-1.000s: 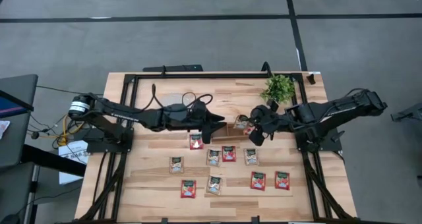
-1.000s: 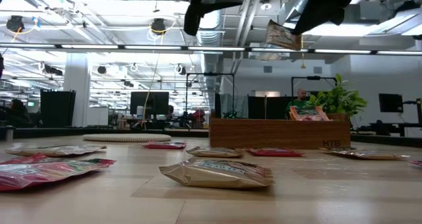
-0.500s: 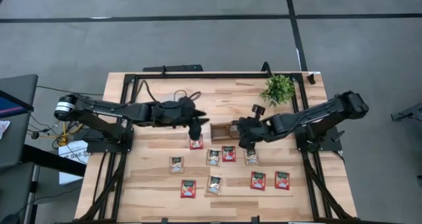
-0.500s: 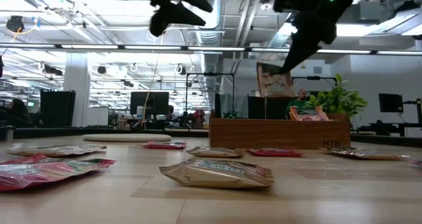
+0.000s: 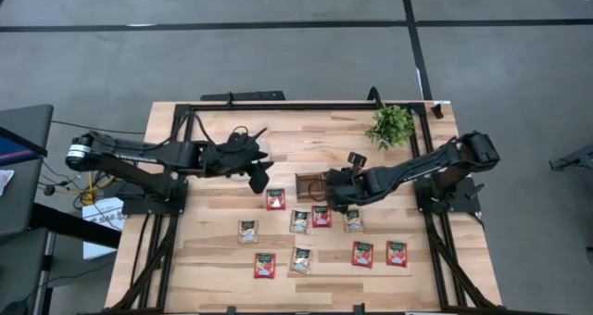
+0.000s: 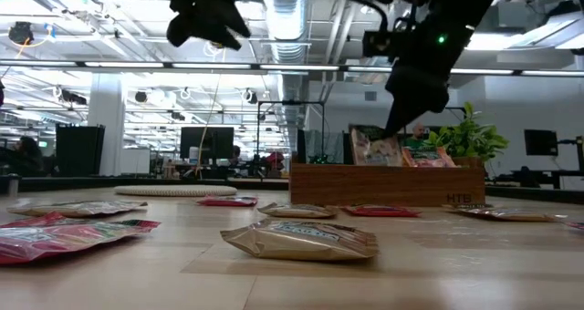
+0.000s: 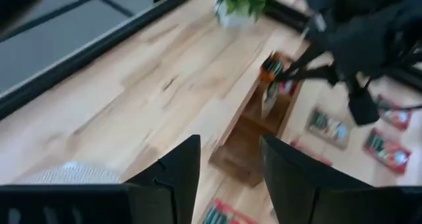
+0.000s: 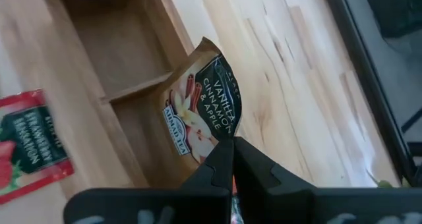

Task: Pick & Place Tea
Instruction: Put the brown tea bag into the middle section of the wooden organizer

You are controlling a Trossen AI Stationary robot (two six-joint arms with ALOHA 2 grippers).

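1. Pinching one corner of a pale sachet [image 8: 201, 112], the right gripper [image 8: 232, 159] has its fingers pressed together on the packet, which hangs over the middle compartment of the tray [image 8: 62, 79]; its label reads "Vanilla Cinnamon & Apple".
2. High view: the right gripper [image 5: 330, 187] sits at the tray [image 5: 304, 178], near the table's [image 5: 222, 259] centre, with the arm reaching in from the right side.
3. Low view: the held sachet [image 6: 372, 147] stands nearly upright, its lower edge behind the tray's front wall [image 6: 387, 184]; a second sachet [image 6: 429, 155] shows above that wall, just beside it.
4. The left gripper [image 5: 258, 179] hangs above the table, left of the tray and apart from it; the left wrist view shows its fingers [image 7: 177, 168] spread, with nothing between them.
5. Loose sachets lie flat on the table in front of the tray: red ones [image 5: 275, 199] [image 5: 321, 216] [image 5: 265, 265] [image 5: 362, 253] [image 5: 397, 253] and pale ones [image 5: 247, 232] [image 5: 299, 221] [image 5: 301, 259] [image 5: 353, 220].
6. A plant [image 5: 390, 125] stands at the far right of the table, beyond the tray.
7. A pale disc [image 7: 62, 174] lies on the table, at the edge of the left wrist view.
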